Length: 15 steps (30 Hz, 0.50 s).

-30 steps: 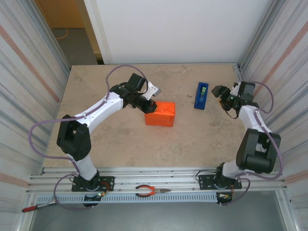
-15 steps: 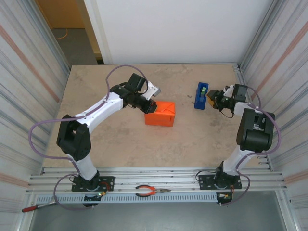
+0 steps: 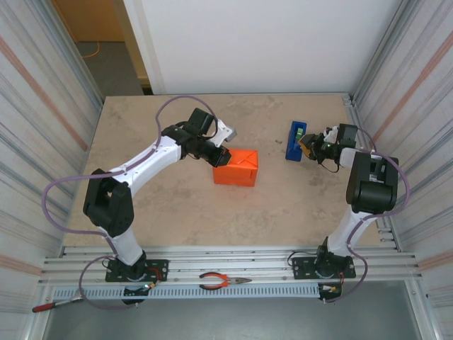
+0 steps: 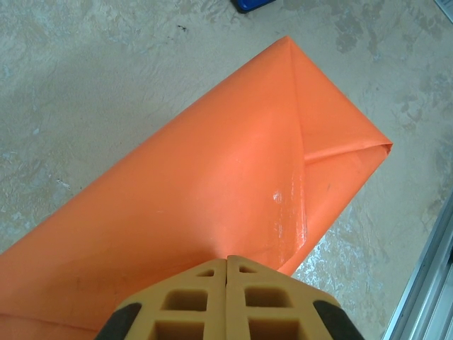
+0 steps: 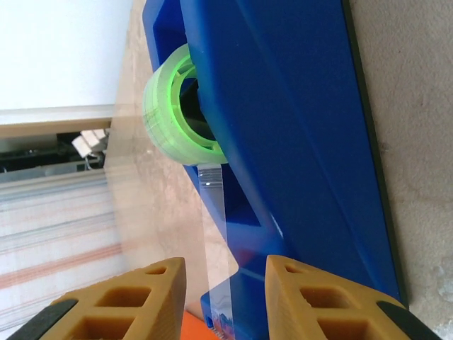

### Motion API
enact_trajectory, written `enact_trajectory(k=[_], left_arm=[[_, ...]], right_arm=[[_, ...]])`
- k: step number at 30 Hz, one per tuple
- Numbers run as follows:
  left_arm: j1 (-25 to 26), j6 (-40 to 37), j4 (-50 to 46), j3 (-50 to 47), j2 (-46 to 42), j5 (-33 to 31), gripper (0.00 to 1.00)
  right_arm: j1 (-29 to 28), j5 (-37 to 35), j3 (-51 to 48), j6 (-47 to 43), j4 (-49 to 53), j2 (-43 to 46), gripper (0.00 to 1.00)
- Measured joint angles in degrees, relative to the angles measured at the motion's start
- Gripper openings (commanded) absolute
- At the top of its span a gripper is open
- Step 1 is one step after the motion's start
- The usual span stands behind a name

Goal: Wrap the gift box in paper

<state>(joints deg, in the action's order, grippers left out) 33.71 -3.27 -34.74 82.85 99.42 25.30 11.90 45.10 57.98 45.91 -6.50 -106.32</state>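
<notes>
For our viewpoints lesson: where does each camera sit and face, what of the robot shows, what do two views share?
Top external: above, behind the bases, looking down at the table; both arms show.
Left wrist: on that arm, looking down past the shut left end effector at the wrapped gift box.
Right wrist: on that arm, facing the tape dispenser past the open right end effector.
Shared: tape dispenser, top and right wrist.

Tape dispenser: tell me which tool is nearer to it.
Right. The right tool is just right of the tape dispenser, straddling its tape strip. The left tool is off to its left, shut, at the orange-wrapped gift box.
</notes>
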Motion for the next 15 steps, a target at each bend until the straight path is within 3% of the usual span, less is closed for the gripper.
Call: enact_trajectory(k=[15], left_arm=[[0.00, 0.00, 0.31, -0.11, 0.00, -0.04, 0.00]], right_arm=[[-0.07, 1.73, 0.87, 0.59, -2.51, -2.38, 0.23]])
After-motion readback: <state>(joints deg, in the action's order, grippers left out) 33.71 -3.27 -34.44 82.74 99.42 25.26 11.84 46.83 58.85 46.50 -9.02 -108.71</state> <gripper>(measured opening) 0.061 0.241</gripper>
